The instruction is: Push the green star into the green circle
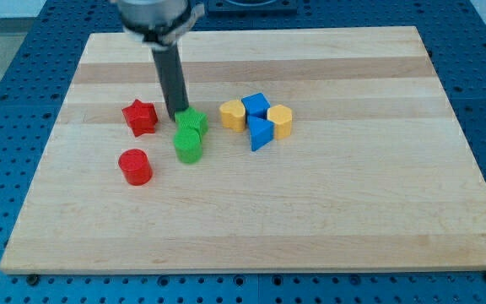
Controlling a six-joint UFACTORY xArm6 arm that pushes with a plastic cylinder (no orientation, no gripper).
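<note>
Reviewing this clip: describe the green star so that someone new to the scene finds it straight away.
Start at the wooden board and find the dark rod coming down from the view's top; my tip ends at the green star. The star touches the green circle just below it. Of the two green blocks, it is the upper, pointed one, not the round one.

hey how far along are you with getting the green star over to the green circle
Nearly done. The green star already sits against the green circle, just toward the view's top of it. My tip is at the star's upper-left edge. What's left, at most, is a small nudge downward to be sure they touch.
</note>
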